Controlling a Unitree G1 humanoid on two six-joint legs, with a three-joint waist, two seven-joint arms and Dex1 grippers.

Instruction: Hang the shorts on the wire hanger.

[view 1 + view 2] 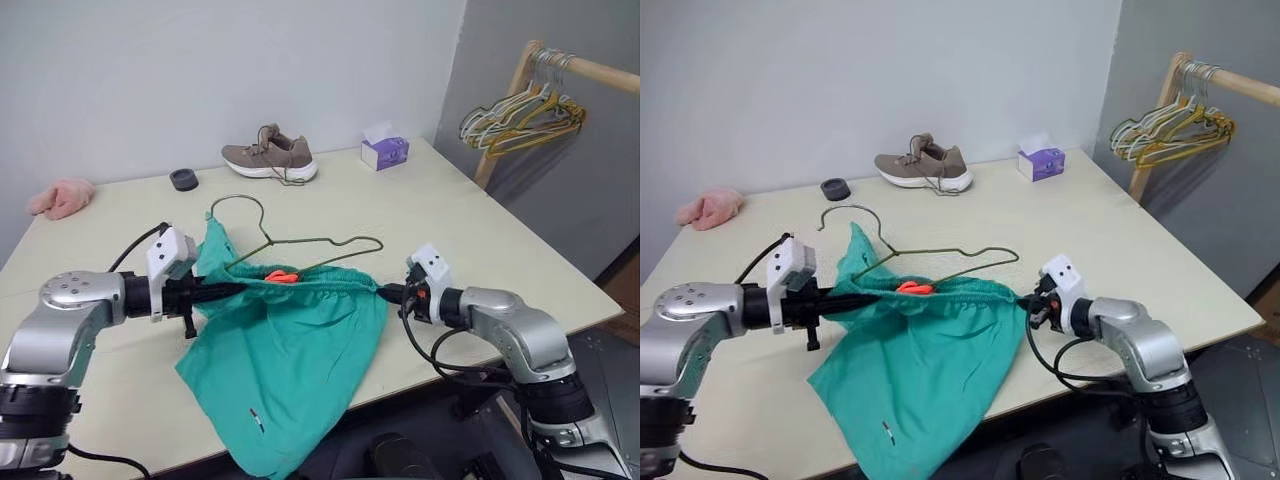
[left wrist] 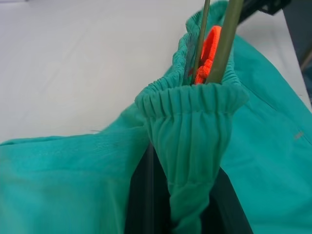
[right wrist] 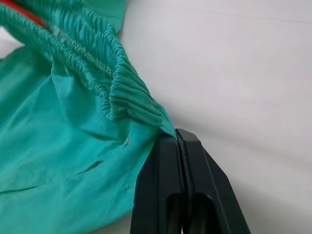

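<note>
While the shorts hang mid-frame off the worktop's near edge, the left claw and right claw each pinch a waistband end. Judging by this, the wire hanger looks partly threaded inside; seating remains.

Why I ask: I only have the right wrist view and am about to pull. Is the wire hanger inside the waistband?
Observer: Yes; the left wrist view shows two wires of the wire hanger entering the waistband of the shorts, beside the orange tag.
Operator: Where's the other end held?
Observer: The left claw is shut on the waistband's far end.
Operator: And the hook?
Observer: It sticks out of the fabric, over the table.
</note>
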